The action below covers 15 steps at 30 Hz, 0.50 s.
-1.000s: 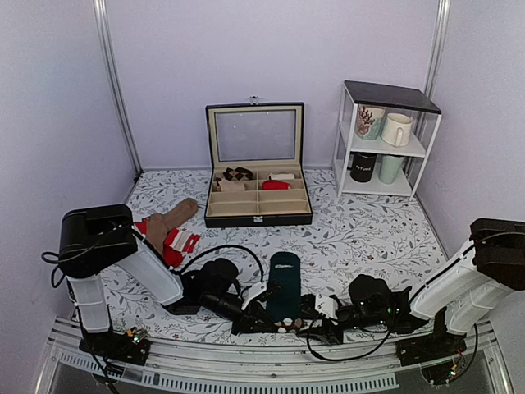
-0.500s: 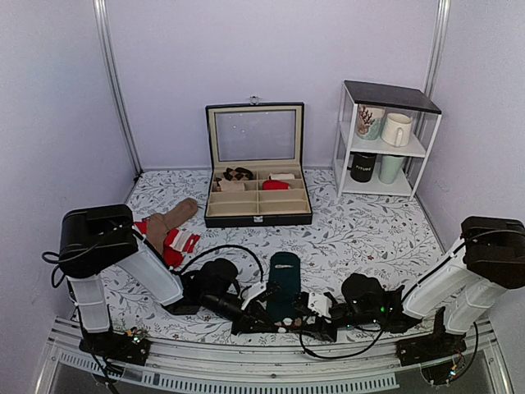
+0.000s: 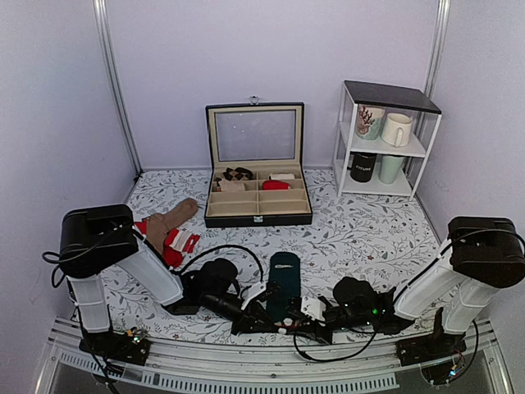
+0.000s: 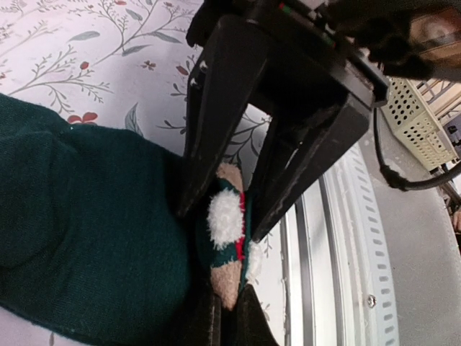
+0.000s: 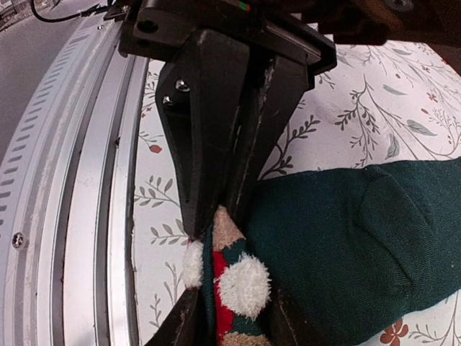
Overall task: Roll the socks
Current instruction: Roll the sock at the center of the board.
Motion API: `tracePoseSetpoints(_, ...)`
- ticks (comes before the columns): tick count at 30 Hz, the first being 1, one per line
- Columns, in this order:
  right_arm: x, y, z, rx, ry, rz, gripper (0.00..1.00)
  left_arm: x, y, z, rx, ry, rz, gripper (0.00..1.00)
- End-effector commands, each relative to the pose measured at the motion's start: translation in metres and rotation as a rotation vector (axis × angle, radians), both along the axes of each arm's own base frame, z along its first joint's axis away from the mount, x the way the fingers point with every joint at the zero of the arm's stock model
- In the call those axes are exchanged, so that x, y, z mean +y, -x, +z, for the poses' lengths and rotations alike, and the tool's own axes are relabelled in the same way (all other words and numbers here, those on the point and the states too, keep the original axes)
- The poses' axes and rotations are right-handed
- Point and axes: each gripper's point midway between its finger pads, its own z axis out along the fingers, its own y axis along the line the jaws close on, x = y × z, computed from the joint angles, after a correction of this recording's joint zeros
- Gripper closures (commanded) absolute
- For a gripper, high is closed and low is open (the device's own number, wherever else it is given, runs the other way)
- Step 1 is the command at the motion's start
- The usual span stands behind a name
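the socks (image 3: 285,279) lie flat on the table (image 3: 361,230) near its front edge, between the two arms. their rounded end points away toward the box (image 3: 258,218) and their cuff end is nearest the rail. the cuff carries white pompoms (image 5: 245,285) with red and tan trim. the left gripper (image 5: 229,205) is closed tight, its fingertips pinching the edge of that cuff. the right gripper (image 4: 222,222) meets it from the other side with its jaws part-way apart — one finger against the teal fabric, the other just beside a pompom, the cuff between them. whether it presses the cuff yet i cannot tell.

the box sits well behind the socks, lid up, its inside split into compartments. in the back row the left compartment holds a dark patterned bundle (image 3: 239,174) and the right one a pale roll (image 3: 284,176). a red roll (image 3: 275,185) lies just in front of the pale one, in the next compartment forward as far as i can tell.

at the back right stands a shelf (image 3: 385,94) with four mugs — a flowered mug (image 3: 369,121) and a cream mug (image 3: 396,129) on the upper level, a black mug (image 3: 362,167) and a pale green mug (image 3: 390,168) below.

left of the box, loose on the table, lie tan socks (image 3: 171,220) and red socks (image 3: 182,243), touching each other beside the left arm.
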Motion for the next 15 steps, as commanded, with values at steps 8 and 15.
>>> tracePoseSetpoints(8, -0.011, 0.008, -0.032, 0.136, 0.079, -0.059, 0.84, 0.044, 0.015, -0.062, 0.133, -0.246, 0.039, 1.00)
tracePoseSetpoints(15, -0.019, 0.016, -0.042, 0.345, 0.131, -0.083, 0.88, 0.032, -0.006, -0.023, -0.035, -0.162, 0.073, 0.89)
